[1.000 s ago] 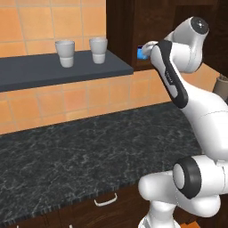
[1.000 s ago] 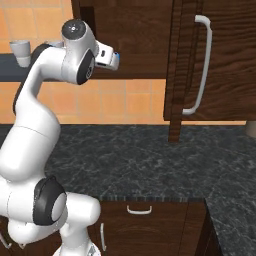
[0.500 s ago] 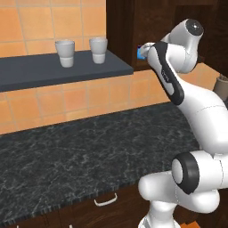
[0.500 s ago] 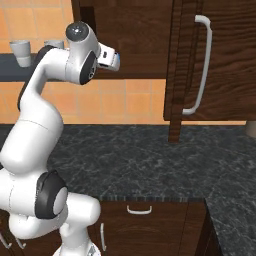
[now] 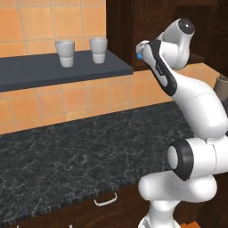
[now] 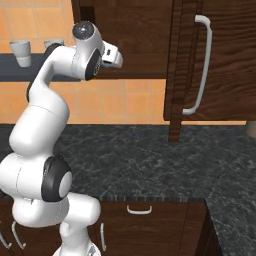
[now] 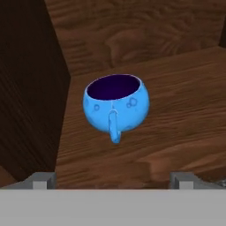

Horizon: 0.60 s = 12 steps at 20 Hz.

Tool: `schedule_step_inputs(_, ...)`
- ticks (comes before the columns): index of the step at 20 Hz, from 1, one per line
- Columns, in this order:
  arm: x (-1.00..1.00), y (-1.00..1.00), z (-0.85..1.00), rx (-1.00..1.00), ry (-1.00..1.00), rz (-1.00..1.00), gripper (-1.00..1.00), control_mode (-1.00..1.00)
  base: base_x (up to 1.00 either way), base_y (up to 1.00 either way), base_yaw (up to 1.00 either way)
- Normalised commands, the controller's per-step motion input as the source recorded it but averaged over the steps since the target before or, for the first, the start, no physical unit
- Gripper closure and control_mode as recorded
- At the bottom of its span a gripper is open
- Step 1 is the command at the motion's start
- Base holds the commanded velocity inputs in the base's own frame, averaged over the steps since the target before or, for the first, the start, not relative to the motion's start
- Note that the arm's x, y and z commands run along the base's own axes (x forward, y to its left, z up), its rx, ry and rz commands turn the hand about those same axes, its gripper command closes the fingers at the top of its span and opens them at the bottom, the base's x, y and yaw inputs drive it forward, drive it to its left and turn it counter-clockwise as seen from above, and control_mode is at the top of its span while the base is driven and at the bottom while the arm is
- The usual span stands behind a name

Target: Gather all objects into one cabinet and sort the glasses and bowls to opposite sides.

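gripper (image 7: 114, 178): fingers spread wide, nothing between them, pointing into the dark wooden cabinet (image 7: 176, 101). blue mug (image 7: 115, 104): straight ahead of the hand, apart from both fingertips, standing upright on the cabinet floor just beside the dark side wall; round, so no long axis to speak of, but a small handle on its near side points back at the hand, roughly midway between the fingers. judgement: the coming move turns on this line, mug dead ahead and centred, so a straight advance looks enough. arm: reaches up into the cabinet opening. glasses (image 5: 65, 53) and (image 5: 98, 50): two pale tumblers, upright, near each other on the grey shelf (image 5: 53, 71), well apart from the hand. counter (image 5: 89, 151): dark stone, below.
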Motion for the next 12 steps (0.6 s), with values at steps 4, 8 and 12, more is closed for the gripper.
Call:
schedule_step_inputs(4, 0.36, 0.00, -0.03, 0.00, 0.02, 0.00, -1.00, -1.00, 0.00, 0.00, 0.00)
schedule_step_inputs(8, 0.39, 0.00, -0.10, 0.00, 0.05, 0.00, -1.00, -1.00, 0.00, 0.00, 0.00)
schedule_step_inputs(12, 0.38, 0.00, -0.13, 0.00, 0.05, 0.00, -1.00, -1.00, 0.00, 0.00, 0.00)
